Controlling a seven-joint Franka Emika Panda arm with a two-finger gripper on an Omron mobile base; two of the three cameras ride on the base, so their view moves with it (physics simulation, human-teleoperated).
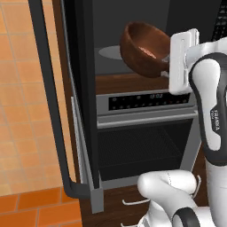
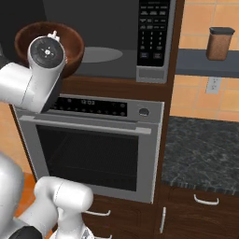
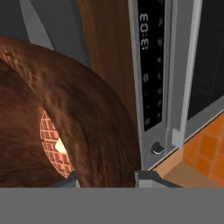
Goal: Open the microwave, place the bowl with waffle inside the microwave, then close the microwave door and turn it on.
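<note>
The gripper point(image 3: 107, 177) pinches the thick rim of the rigid, light-looking wooden bowl with waffle point(image 1: 144, 49), held tilted at the open microwave point(image 2: 100, 39) mouth, where the loose waffle point(image 3: 54, 142) may slide

The bowl point(image 2: 70, 44) — half behind the arm's wrist point(image 2: 46, 53); waffle point(image 3: 54, 146) mostly masked by its rim.

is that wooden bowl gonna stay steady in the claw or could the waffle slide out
The bowl looks stiff and thick-rimmed, so it probably won't flex where the claw pinches its wall. It hangs tilted toward its side, held at one edge, so it may swing or twist. The waffle lies loose inside and could slide toward the low rim.
</note>
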